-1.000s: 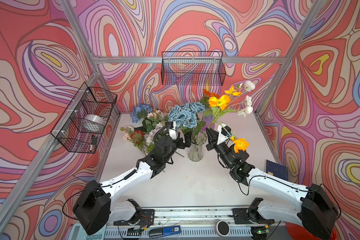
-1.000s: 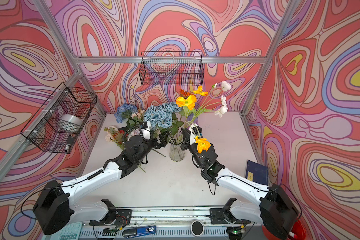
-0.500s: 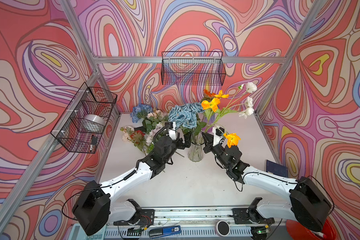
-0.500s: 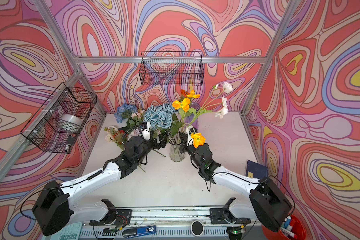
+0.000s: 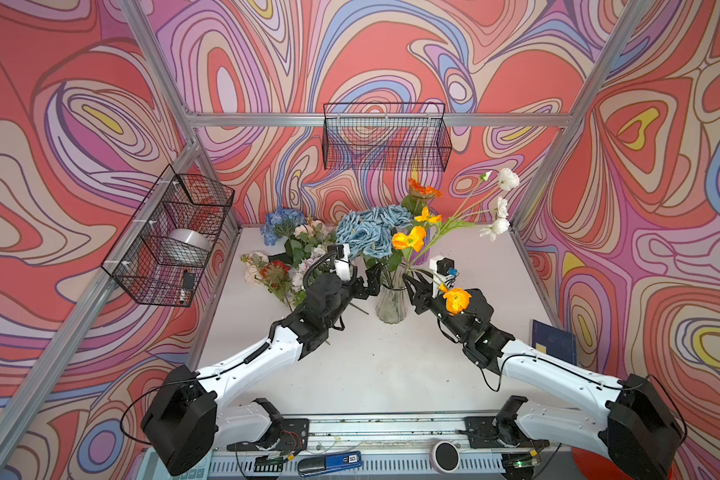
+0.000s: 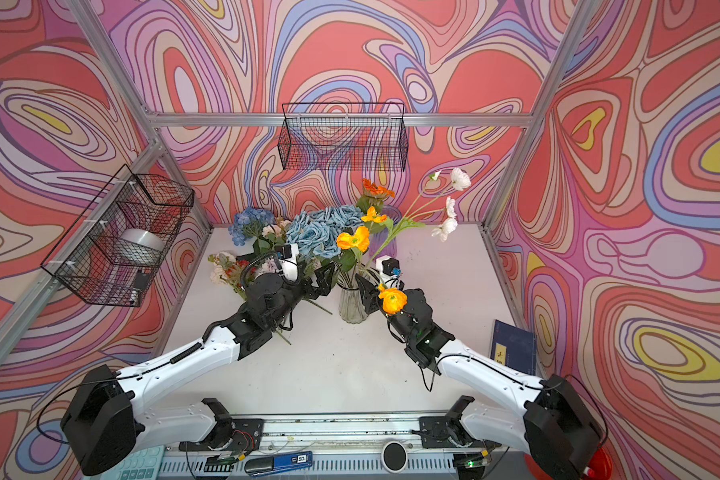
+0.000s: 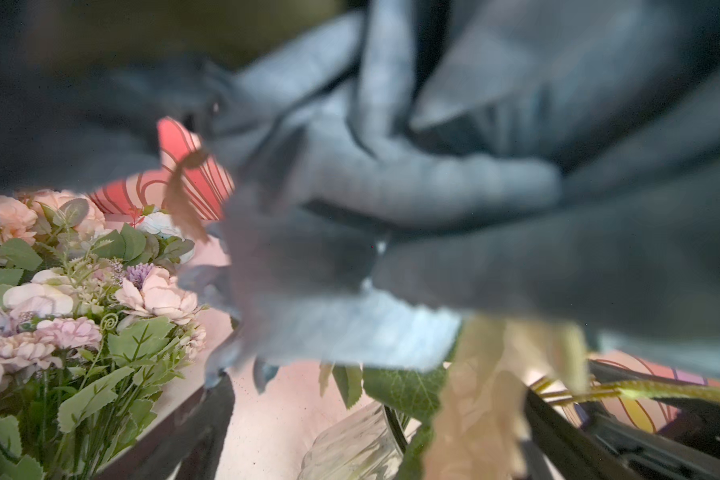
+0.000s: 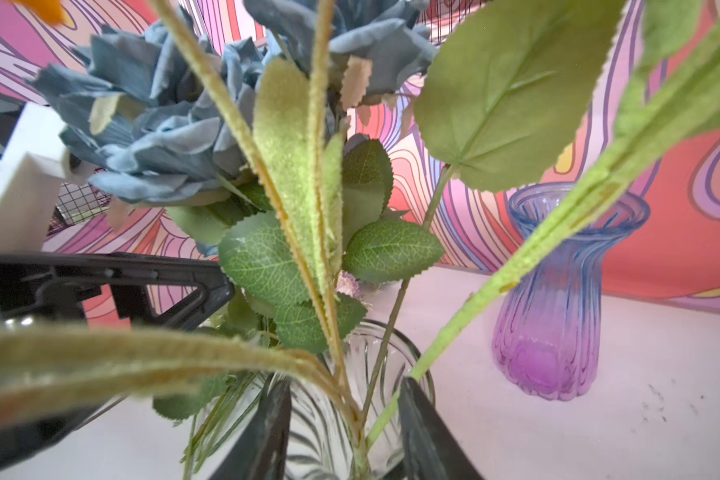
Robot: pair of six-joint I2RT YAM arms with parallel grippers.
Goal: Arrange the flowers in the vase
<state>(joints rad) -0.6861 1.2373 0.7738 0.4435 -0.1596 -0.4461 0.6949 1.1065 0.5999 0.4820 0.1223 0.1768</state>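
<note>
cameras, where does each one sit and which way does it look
top views: high at the front, looking down and back over the table; both arms, left hand and right hand flanking the clear vase.
left wrist: on the left arm, looking past its fingers; blurred blue petals fill most of it.
right wrist: on the right arm, looking between its fingers at the clear vase.
shared: both wrist views show that vase's rim.

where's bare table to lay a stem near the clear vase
Free: table in front of the clear vase, between left arm and right arm; also right of the purple vase. Crowded: loose flowers back left.
</note>
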